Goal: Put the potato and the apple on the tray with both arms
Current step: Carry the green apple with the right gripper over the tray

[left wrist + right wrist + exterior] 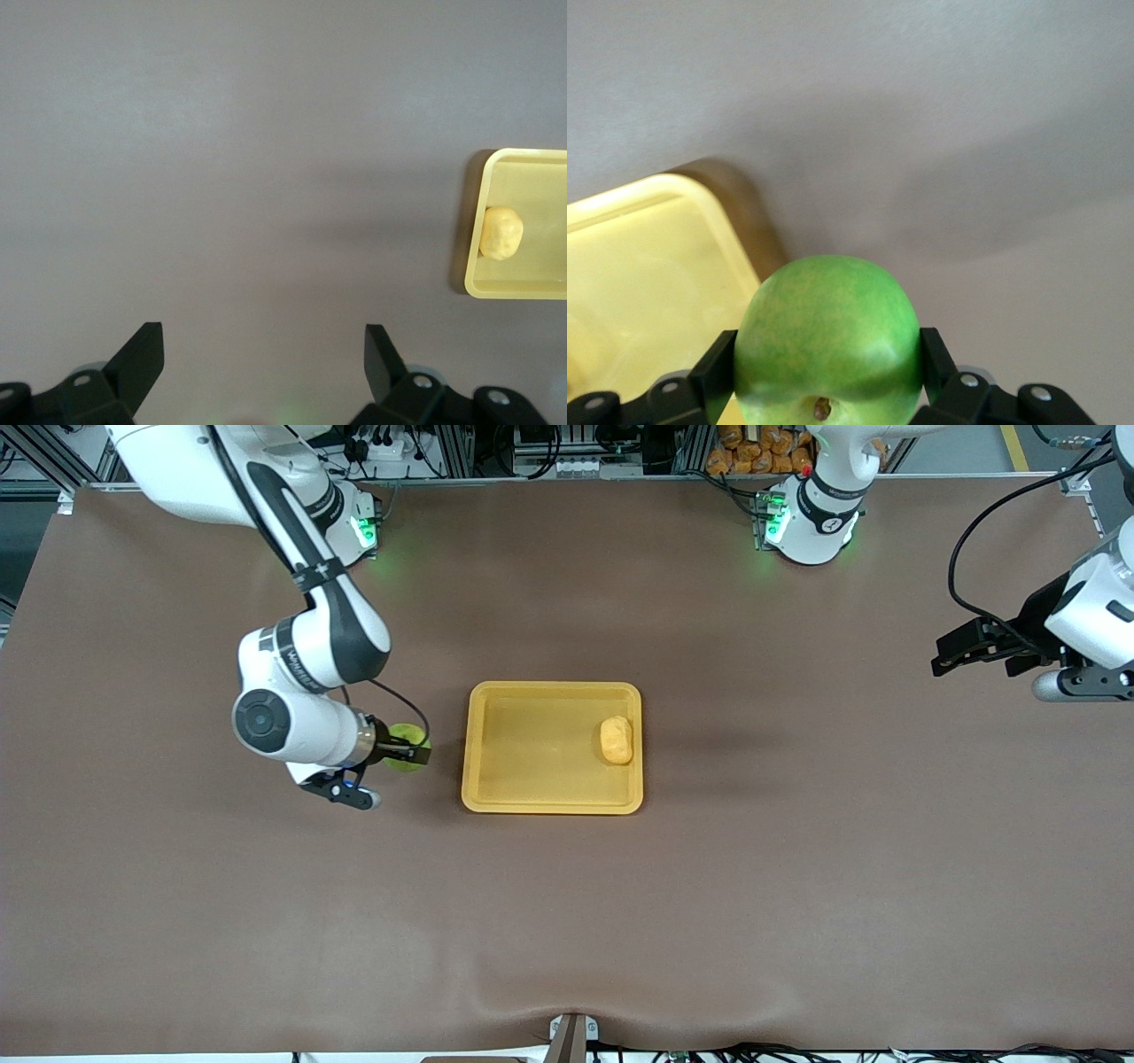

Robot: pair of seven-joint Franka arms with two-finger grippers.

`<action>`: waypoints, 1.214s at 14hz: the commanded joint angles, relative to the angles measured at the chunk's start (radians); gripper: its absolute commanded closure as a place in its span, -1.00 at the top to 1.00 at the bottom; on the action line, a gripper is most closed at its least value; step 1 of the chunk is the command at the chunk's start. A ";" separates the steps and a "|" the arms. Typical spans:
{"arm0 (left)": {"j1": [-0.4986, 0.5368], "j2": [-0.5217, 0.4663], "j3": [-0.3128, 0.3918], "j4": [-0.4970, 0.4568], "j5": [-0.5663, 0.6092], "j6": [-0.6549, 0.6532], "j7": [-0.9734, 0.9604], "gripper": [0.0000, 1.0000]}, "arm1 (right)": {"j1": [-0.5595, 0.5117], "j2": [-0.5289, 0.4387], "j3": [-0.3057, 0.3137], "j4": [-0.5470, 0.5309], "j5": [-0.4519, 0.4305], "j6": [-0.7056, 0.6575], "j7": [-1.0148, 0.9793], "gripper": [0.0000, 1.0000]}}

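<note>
The right hand (409,751) is gripping the apple (406,746) beside the tray (496,726), ready to join the potato (616,740) lying there, while the left hand (966,646) is waiting apart over the desk (797,868).

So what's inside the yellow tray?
Only the potato lies in the tray, at the left arm's end. The rest is bare. Nothing covers any of it.

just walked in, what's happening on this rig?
One of the two arms is loading a tray. The potato already lies in it, by the rim toward the left arm's end. The right tool is shut on the apple, over the table beside the tray. The left tool is open and empty, waiting over the table at its own end.
</note>
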State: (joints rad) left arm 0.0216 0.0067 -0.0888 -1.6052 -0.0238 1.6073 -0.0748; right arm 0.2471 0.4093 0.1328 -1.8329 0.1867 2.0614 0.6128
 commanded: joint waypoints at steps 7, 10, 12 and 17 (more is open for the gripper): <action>0.000 0.009 -0.029 0.022 -0.010 -0.049 -0.036 1.00 | 0.156 0.141 -0.002 0.153 0.005 0.000 0.272 -1.00; -0.002 0.012 -0.046 0.022 0.089 -0.047 -0.010 1.00 | 0.199 0.180 -0.002 0.156 0.002 0.068 0.329 -1.00; 0.001 0.013 -0.068 0.022 0.146 -0.043 0.051 1.00 | 0.219 0.197 -0.002 0.158 0.000 0.088 0.337 -1.00; 0.001 0.007 -0.071 0.025 0.125 -0.049 0.096 1.00 | 0.241 0.224 -0.002 0.156 -0.013 0.129 0.367 -1.00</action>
State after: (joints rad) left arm 0.0196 0.0145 -0.1534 -1.5981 0.0953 1.5720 0.0127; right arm 0.4820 0.6212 0.1340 -1.7064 0.1834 2.1977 0.9560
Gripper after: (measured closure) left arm 0.000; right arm 0.137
